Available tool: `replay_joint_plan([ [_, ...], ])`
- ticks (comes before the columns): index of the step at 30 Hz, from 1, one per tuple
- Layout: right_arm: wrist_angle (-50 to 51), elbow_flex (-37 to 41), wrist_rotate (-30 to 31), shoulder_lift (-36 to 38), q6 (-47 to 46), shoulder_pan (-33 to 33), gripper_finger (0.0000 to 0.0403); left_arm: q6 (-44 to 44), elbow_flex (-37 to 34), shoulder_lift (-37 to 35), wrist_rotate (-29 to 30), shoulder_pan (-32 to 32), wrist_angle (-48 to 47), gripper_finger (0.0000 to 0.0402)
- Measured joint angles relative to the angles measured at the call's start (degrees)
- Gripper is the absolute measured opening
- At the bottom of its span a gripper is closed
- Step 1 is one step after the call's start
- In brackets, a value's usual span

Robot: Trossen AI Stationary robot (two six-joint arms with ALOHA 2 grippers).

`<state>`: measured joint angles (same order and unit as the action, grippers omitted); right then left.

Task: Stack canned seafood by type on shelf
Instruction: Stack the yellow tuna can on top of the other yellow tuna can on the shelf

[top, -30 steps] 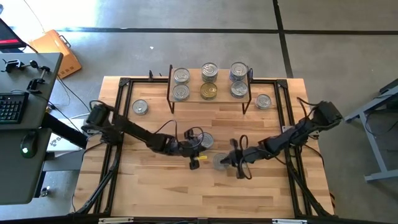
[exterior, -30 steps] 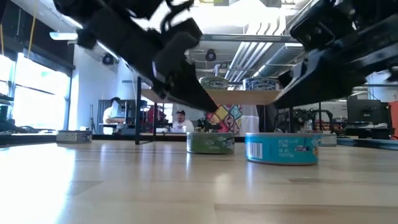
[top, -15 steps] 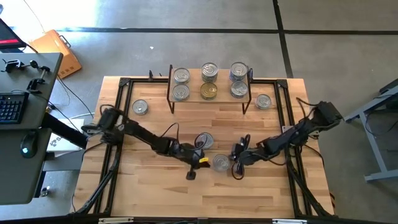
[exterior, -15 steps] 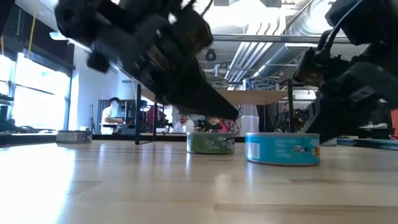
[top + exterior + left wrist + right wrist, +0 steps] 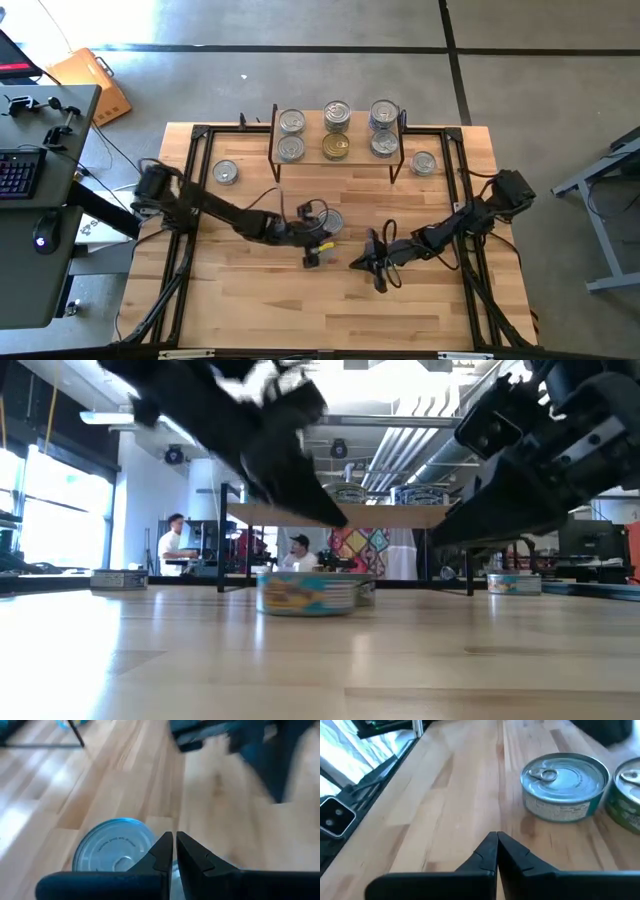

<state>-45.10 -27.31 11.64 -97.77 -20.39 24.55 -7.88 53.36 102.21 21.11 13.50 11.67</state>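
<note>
My left gripper [image 5: 312, 258] [image 5: 174, 837] is shut and hovers just above a silver-lidded tin with a bluish label [image 5: 115, 852] [image 5: 305, 595]. A green-labelled tin [image 5: 329, 222] [image 5: 626, 795] stands right behind that tin on the table. My right gripper [image 5: 355, 265] [image 5: 497, 837] is shut, low over the table, pointing toward the table's left, with the bluish tin [image 5: 565, 785] a short way ahead of it. The shelf [image 5: 360, 135] [image 5: 385, 515] at the far edge carries several tins.
Two more tins stand on the table, one left of the shelf [image 5: 225, 172] and one right of it [image 5: 424, 162]. The near half of the table [image 5: 330, 310] is bare wood. People sit in the room beyond the table [image 5: 180, 545].
The bluish tin has slid toward the table's left and now stands in front of the green tin. My right gripper is almost where it was a second ago. My left gripper is also almost where it was a second ago.
</note>
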Motion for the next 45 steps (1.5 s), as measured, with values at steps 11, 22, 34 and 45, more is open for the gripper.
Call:
replay_joint_plan([
  [11, 0.15, 0.0, 0.94, -0.16, -0.13, -1.7, 0.0, 2.17, -0.04, -4.66, 1.92, 9.02, -20.08, 0.0016],
  [22, 0.31, 0.0, 2.75, -0.11, -0.13, -2.18, 0.0, 17.51, -0.06, -0.71, -2.57, 11.47, -16.41, 0.0059],
  [34, 1.42, 0.0, 4.81, -0.11, -0.54, -2.55, 0.0, 23.08, -0.04, -0.7, 2.15, 9.25, -21.21, 0.0146],
  [45, 1.64, 0.02, 5.44, -0.11, -0.54, -2.83, 0.0, 22.31, 0.33, 4.16, 1.74, 8.63, -17.72, 0.0037],
])
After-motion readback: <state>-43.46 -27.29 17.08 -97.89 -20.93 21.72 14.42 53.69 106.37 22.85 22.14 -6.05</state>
